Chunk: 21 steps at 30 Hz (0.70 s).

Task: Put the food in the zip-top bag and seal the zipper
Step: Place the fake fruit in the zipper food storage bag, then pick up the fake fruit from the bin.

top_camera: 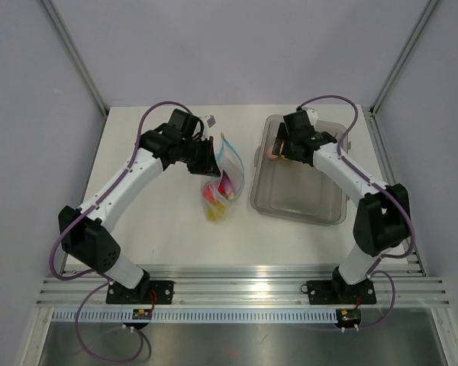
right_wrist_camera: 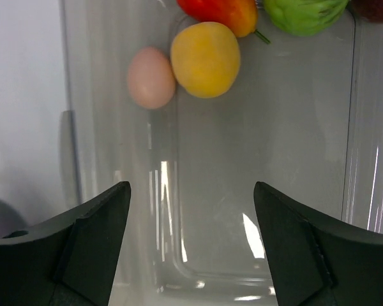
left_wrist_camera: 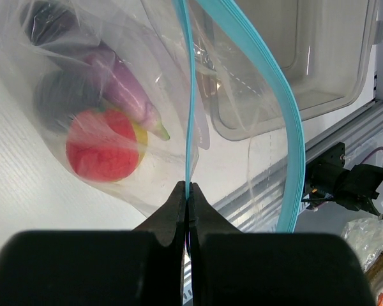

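Note:
The clear zip-top bag (top_camera: 224, 189) lies mid-table with its mouth lifted. My left gripper (left_wrist_camera: 189, 186) is shut on one side of the light-blue zipper (left_wrist_camera: 190, 95). The other side of the strip (left_wrist_camera: 277, 89) bows away, so the mouth stands open. Inside the bag sit a red fruit (left_wrist_camera: 102, 153), a purple eggplant (left_wrist_camera: 124, 86) and dark pieces (left_wrist_camera: 60, 102). My right gripper (right_wrist_camera: 191, 191) hangs open and empty over the grey bin (top_camera: 301, 183). Ahead of it lie a pink piece (right_wrist_camera: 151, 78), a yellow fruit (right_wrist_camera: 205, 59), a red pepper (right_wrist_camera: 220, 9) and a green piece (right_wrist_camera: 303, 13).
The bin's left wall is nearer to my right fingers than its right wall. The bin stands just right of the bag, near the table's right edge. An aluminium rail (top_camera: 237, 290) runs along the near edge by the arm bases.

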Each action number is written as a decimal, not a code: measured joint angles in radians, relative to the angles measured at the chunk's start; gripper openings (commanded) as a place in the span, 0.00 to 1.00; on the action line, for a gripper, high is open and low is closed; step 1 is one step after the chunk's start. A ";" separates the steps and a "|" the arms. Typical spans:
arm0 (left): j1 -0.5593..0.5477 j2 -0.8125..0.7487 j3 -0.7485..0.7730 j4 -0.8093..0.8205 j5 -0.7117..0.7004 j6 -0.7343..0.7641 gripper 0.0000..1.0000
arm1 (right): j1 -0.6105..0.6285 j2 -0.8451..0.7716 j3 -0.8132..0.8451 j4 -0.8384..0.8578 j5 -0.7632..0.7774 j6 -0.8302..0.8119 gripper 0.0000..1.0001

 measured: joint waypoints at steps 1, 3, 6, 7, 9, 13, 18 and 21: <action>0.000 0.000 0.000 0.000 -0.002 0.002 0.00 | -0.016 0.039 0.004 0.008 -0.001 -0.006 0.88; 0.000 0.000 0.000 0.000 -0.005 0.003 0.00 | -0.043 0.120 0.028 0.015 -0.004 -0.026 0.92; 0.000 0.000 0.000 0.000 -0.008 0.010 0.00 | -0.083 0.245 0.101 0.024 -0.017 -0.057 0.95; 0.000 0.000 0.000 0.000 -0.009 0.013 0.00 | -0.095 0.279 0.121 0.024 -0.025 -0.065 0.96; 0.000 0.000 0.000 0.000 -0.009 0.017 0.00 | -0.115 0.338 0.164 0.030 -0.034 -0.076 0.97; 0.000 0.000 0.000 -0.001 -0.009 0.023 0.00 | -0.147 0.412 0.229 0.029 -0.060 -0.086 0.96; 0.000 0.000 0.000 -0.003 -0.009 0.027 0.00 | -0.169 0.470 0.317 0.029 -0.103 -0.088 0.93; 0.000 0.000 0.000 -0.003 -0.009 0.028 0.00 | -0.171 0.510 0.368 0.027 -0.127 -0.087 0.89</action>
